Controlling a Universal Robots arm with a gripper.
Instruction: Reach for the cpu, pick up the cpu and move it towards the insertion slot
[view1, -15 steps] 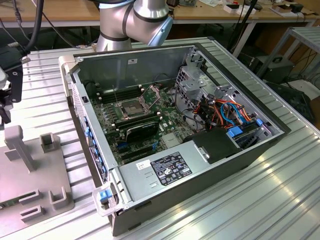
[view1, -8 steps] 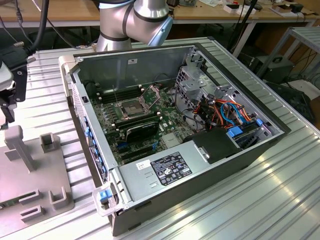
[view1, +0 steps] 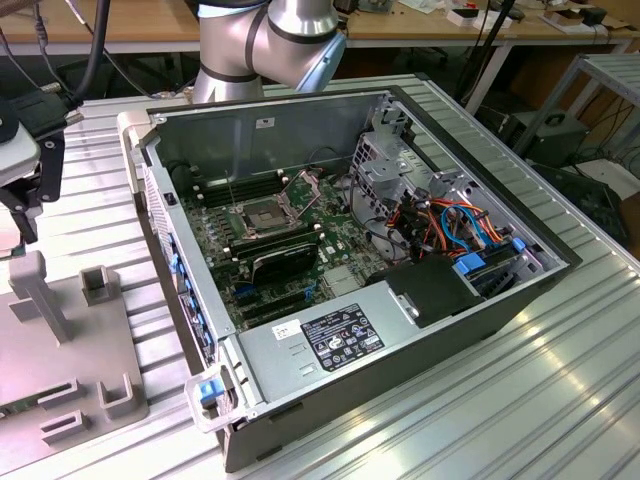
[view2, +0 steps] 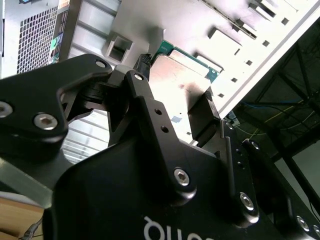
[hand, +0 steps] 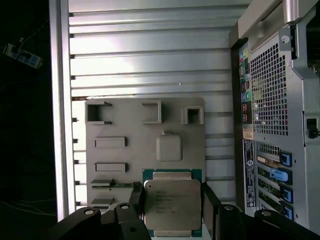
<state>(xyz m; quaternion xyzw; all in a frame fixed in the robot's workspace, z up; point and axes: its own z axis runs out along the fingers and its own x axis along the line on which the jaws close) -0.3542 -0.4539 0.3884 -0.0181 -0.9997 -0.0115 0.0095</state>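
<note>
Cpu: we are seeing the cpu (hand: 172, 204) sitting between the two black fingers (hand: 210, 202) of the claw (hand: 172, 207), just above the grey fixture plate (hand: 125, 130) on the ribbed worktop (hand: 150, 50).
Claw: we are judging it clamped on the cpu, fingers pressing opposite edges in both wrist views.
Insertion slot: the insertion slot (view1: 258, 215) is lying open inside the computer case (view1: 455, 325), well apart from the claw.
Risk: we are judging the edge grip thin; a tilt could be letting the chip slip.
Containers: the case is holding the motherboard (view1: 300, 262), power supply (view1: 325, 340) and cables (view1: 465, 225); a pair of the plate's pockets is holding a thin green stick.
</note>
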